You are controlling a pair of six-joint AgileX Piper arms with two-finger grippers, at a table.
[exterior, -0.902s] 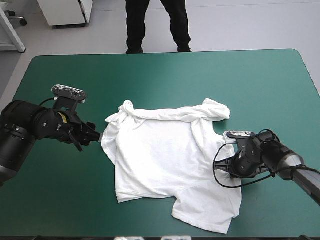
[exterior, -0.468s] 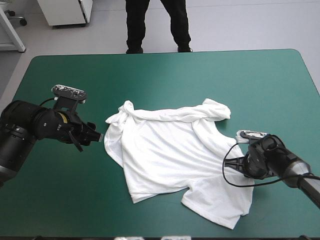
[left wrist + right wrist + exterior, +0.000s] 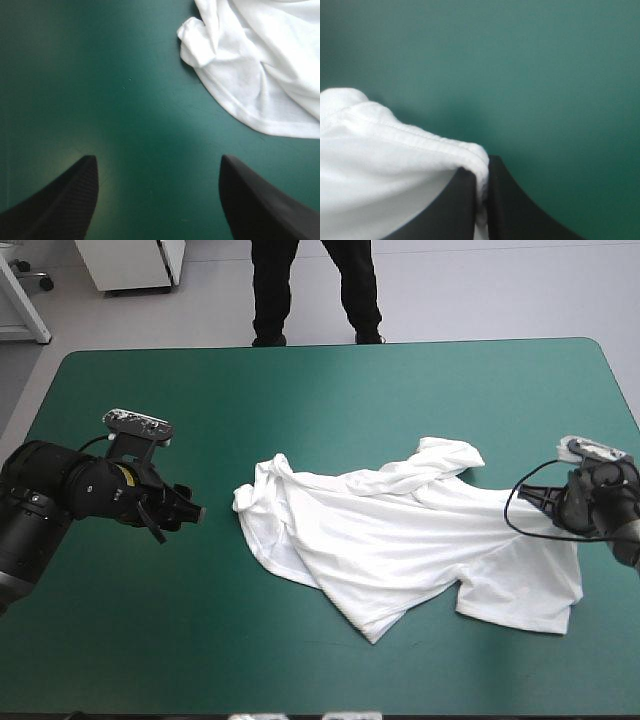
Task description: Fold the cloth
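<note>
Nearest the robot, the smooth, matte teal-green table cover lies bare. Just beyond it, a pointed corner of the white short-sleeved T-shirt, a thin, limp knit, reaches toward the near edge. The garment lies right of the table's middle, half spread and askew, its body marked by long diagonal creases that run toward the right. No neat fold shows, so I judge the task barely begun: flattening is unfinished and every fold is left to do. At mid-depth, the right gripper, with two broad black fin-shaped fingers, is pressed together on a stitched hem, the soft sheet pinched between them. The left gripper stands spread and empty over bare cover, with the shirt's bunched sleeve ahead of it and apart. Farthest off, the cloth gathers into a rolled, rumpled ridge
</note>
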